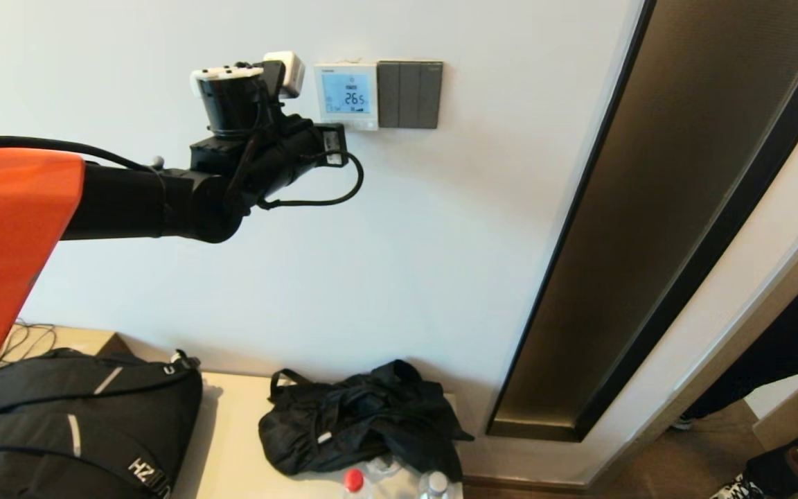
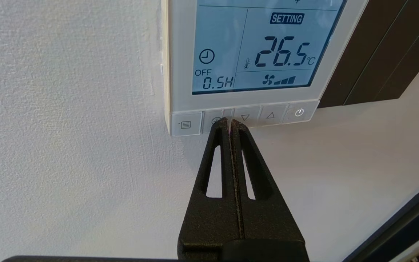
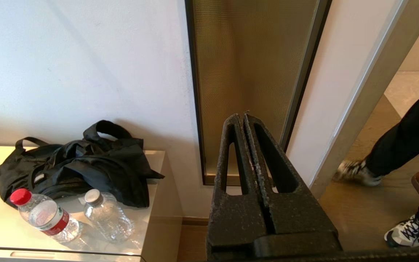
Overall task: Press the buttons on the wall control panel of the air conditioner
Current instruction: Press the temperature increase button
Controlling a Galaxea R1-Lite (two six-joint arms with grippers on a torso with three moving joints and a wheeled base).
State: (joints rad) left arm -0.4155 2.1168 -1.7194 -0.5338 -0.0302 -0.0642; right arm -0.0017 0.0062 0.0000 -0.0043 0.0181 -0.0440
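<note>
The black left gripper (image 2: 230, 122) is clenched, its two fingers pressed flat together, with nothing held between them. Its tips are set against the button row of the white wall control panel with the blue lit screen (image 2: 256, 51), between the clock button (image 2: 213, 120) and the down-arrow button (image 2: 245, 117). The dark grey switch plate (image 1: 409, 94) is fixed just beside the panel. The right gripper (image 3: 242, 118) is clenched too, well apart, above the floor.

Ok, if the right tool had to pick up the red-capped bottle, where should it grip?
Probably the labelled body of the red-capped bottle, from the cabinet's front edge: it seems upright, with the black bag behind and another bottle beside. The right tool is shut; open first.
</note>
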